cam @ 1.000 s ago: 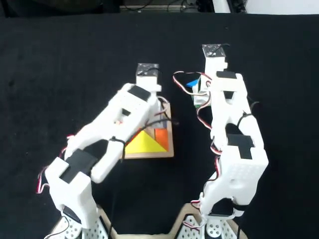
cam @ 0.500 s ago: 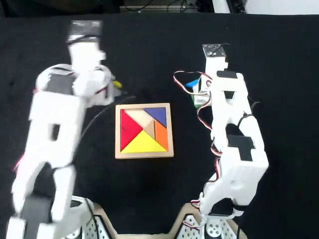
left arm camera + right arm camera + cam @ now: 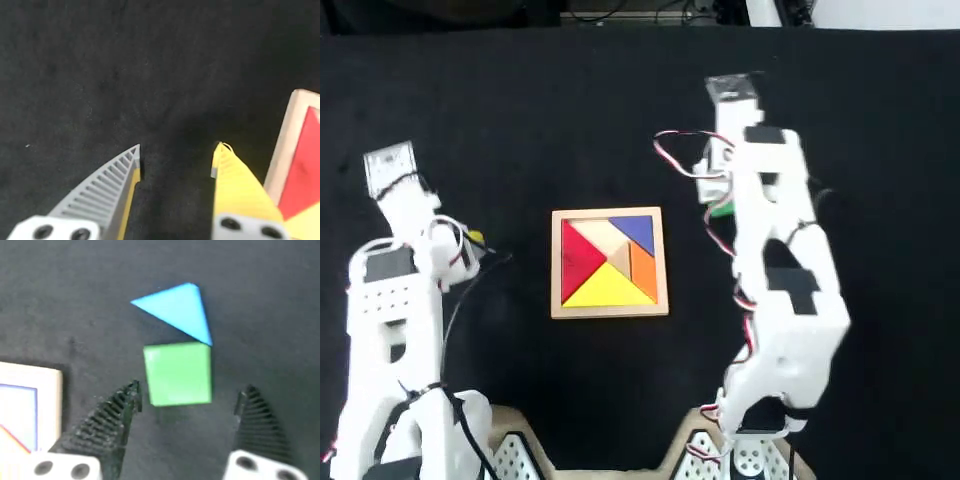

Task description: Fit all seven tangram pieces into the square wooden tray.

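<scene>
Green square (image 3: 177, 372) is the piece being worked. It lies flat on the black counter (image 3: 280, 300) between the wide-spread fingers of my right hand (image 3: 187, 400), just ahead of the tips and not touched. The blue triangle (image 3: 175, 310) sits just beyond it, 1 corner at the square's far corner; I cannot tell if they touch.

The tray (image 3: 610, 311) is beside that hand, on the side toward the other arm. It holds a red piece (image 3: 578, 262), yellow piece (image 3: 610, 290), orange piece (image 3: 642, 268) and dark blue piece (image 3: 635, 232). A pale wood patch (image 3: 610, 240) shows mid-tray, and I cannot tell whether it is a piece or bare floor.

My left hand (image 3: 178, 150) is part open and empty over bare counter, with the tray edge just off its yellow finger.

My read is that at least 2 pieces are left and the step is the grasp on the square. Next I need to drop the right hand, close on 2 flat sides without nudging the triangle, then carry it to the tray.
</scene>
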